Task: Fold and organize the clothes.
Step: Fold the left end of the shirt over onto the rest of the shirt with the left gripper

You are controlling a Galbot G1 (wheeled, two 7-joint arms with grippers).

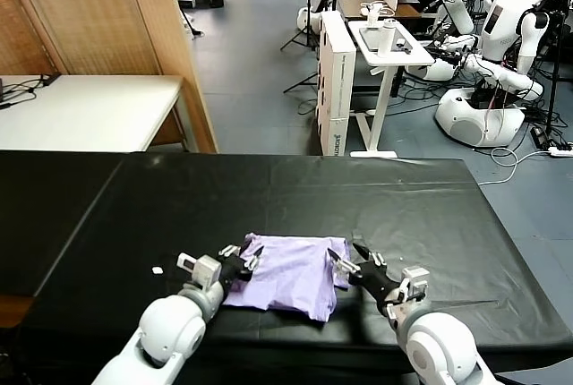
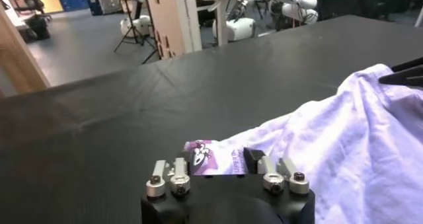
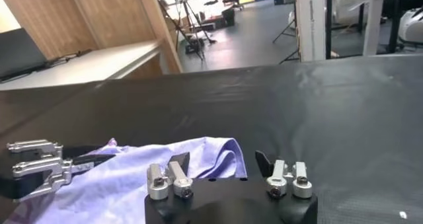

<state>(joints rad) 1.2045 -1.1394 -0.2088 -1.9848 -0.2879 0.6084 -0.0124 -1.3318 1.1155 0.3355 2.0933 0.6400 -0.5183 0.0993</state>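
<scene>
Left gripper (image 1: 248,260) straddles my one lavender T-shirt's (image 1: 291,274) left edge, printed graphic (image 2: 213,159) between its fingers. Right gripper (image 1: 346,260), fingers spread, straddles the shirt's right edge. Shirt lies folded near the front of the black table (image 1: 269,192).

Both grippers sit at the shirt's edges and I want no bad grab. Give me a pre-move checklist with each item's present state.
1. Left gripper at the T-shirt's left edge: ok, its fingers straddle the printed corner in the left wrist view.
2. Left grip secured on cloth: cannot tell; the fingers stand apart around the fabric.
3. Right gripper at the right edge: ok, beside the folded hem.
4. Right grip on cloth: not ok, jaws open, the shirt's right edge between them.
5. Shirt lying fully on the black table: ok, close to its front edge.
6. Shirt folded flat: not ok, bunched and wrinkled.
</scene>
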